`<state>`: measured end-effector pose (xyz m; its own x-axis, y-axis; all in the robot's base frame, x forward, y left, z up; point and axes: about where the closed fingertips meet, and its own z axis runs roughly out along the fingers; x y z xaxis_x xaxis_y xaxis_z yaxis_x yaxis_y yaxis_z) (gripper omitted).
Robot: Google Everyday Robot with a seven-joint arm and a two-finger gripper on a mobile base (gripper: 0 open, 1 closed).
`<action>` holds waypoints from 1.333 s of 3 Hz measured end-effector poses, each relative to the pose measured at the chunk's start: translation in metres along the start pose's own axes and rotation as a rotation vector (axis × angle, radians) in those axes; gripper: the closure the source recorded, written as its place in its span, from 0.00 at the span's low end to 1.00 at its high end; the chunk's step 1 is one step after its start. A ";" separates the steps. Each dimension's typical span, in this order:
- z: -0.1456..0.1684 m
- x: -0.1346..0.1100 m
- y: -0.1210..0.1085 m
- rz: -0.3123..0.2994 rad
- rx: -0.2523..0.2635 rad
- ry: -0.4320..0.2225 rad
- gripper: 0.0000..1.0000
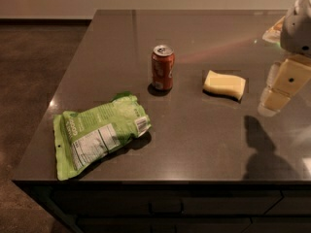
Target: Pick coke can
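Note:
The coke can point(162, 67), red-orange with a silver top, stands upright near the middle of the dark table point(194, 130). My gripper point(282, 89) hangs at the right edge of the camera view, above the table and well to the right of the can, with a yellow sponge between them. It holds nothing that I can see.
A yellow sponge point(224, 84) lies right of the can. A green snack bag point(97, 132) lies flat at the front left. The table's left and front edges drop to a dark floor. The pale piece at the far right is a finger of my gripper.

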<state>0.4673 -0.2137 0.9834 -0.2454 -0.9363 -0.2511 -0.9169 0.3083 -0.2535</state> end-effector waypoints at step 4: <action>0.116 -0.130 -0.100 0.069 0.004 -0.247 0.00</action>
<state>0.6273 -0.1034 0.9328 -0.2225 -0.8437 -0.4885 -0.8991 0.3713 -0.2318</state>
